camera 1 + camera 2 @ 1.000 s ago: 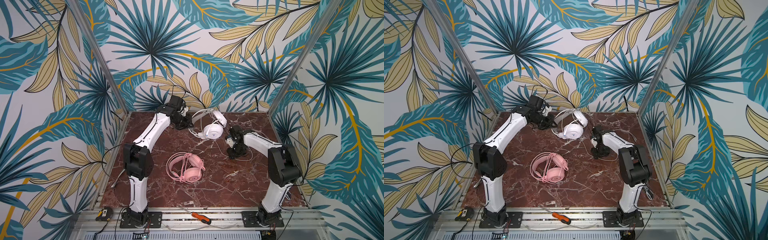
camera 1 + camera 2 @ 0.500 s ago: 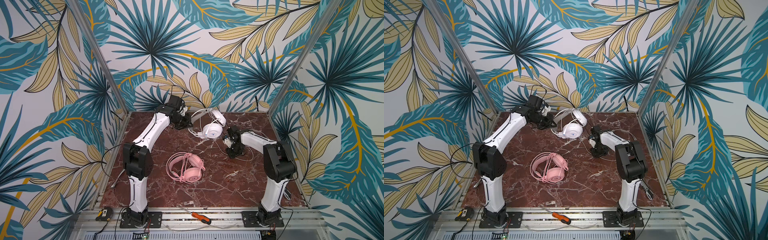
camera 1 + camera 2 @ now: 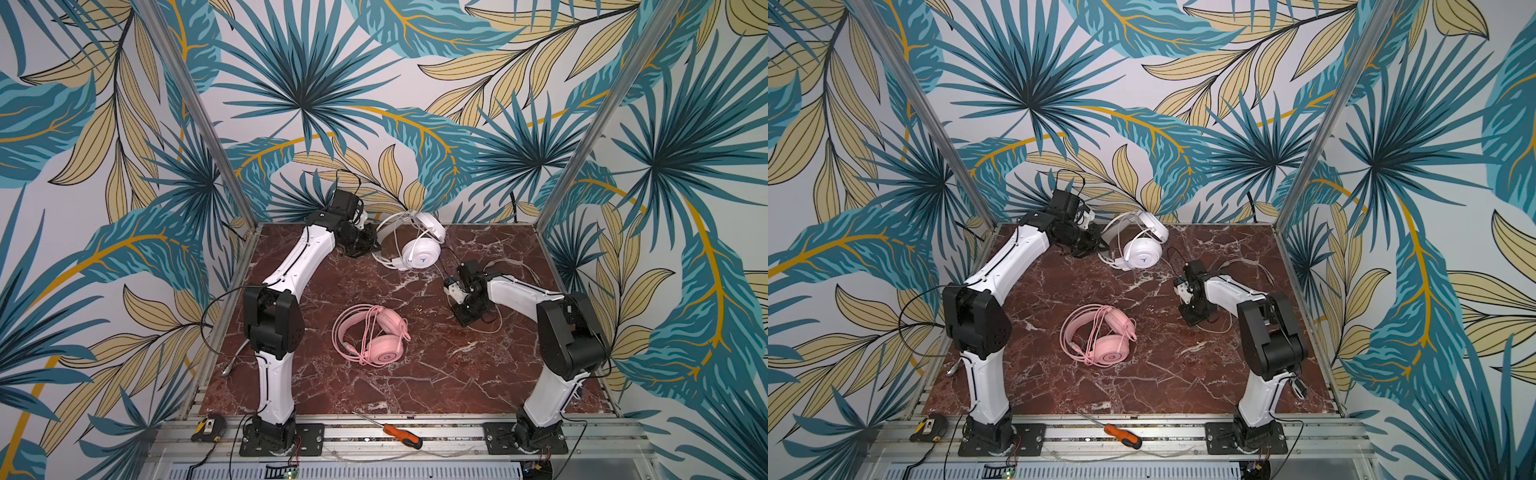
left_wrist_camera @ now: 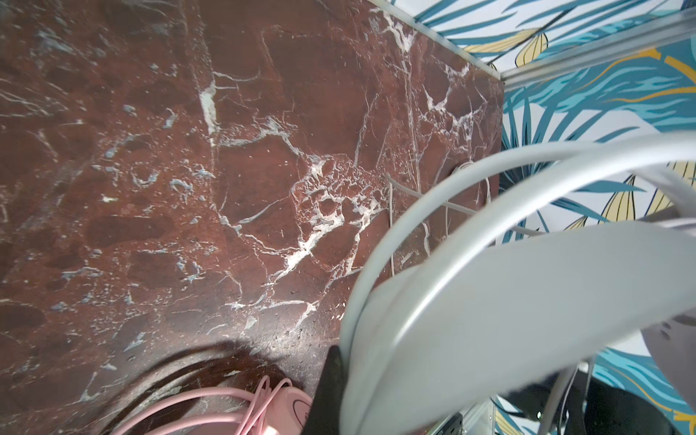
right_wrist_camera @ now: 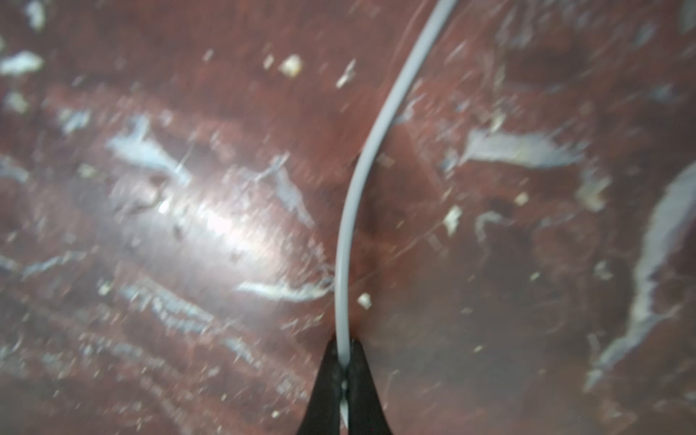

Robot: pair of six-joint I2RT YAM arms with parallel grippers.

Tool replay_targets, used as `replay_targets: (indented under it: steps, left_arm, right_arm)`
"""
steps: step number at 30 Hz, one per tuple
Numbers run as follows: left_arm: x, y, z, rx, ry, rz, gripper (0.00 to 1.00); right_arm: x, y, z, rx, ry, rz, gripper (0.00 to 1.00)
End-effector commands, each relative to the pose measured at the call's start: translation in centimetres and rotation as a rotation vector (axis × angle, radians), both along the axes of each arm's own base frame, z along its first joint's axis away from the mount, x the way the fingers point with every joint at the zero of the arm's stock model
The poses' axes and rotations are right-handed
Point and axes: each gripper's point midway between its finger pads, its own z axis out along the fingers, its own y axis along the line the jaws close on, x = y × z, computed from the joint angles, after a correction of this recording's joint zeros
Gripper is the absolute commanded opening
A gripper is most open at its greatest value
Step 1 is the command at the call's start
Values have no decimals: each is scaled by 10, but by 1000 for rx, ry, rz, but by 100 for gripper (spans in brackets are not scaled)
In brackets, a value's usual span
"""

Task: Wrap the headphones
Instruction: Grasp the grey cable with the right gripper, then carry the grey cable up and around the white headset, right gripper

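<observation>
Both grippers are clamping: left gripper (image 3: 371, 246) on the white headset's (image 3: 419, 251) stiff headband (image 4: 527, 293), right gripper (image 5: 343, 371) on its limp, likely slippery cable (image 5: 352, 211).

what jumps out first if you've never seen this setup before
The loud palm-leaf wallpaper around a red marble table hits first. At the table's back, the left gripper holds the white headset by its headband, while the right gripper pinches the white cable. The pink headset lies mid-table, cable looped over it.
</observation>
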Motion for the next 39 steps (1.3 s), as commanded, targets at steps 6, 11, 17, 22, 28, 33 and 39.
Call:
replay_targets:
  steps: [6, 11, 17, 22, 28, 33, 39]
  left_arm:
    - [34, 28, 11, -51, -51, 218, 0]
    - [41, 39, -14, -1, -16, 298, 0]
    - [43, 61, -46, 114, 10, 394, 0]
    - [42, 77, -66, 245, -1, 434, 0]
    - [44, 89, -82, 381, -10, 461, 0]
    - [50, 90, -91, 418, -7, 494, 0]
    - [57, 84, -96, 478, -31, 479, 0]
  right_arm:
    - [-35, 33, 38, 165, -82, 222, 0]
    - [-62, 55, 74, 257, -156, 418, 0]
    - [-76, 71, 123, 354, -278, 547, 0]
    - [-82, 72, 153, 353, -317, 621, 0]
    - [-89, 80, 188, 409, -348, 695, 0]
    - [-93, 92, 213, 480, -377, 755, 0]
    - [-91, 103, 250, 538, -456, 825, 0]
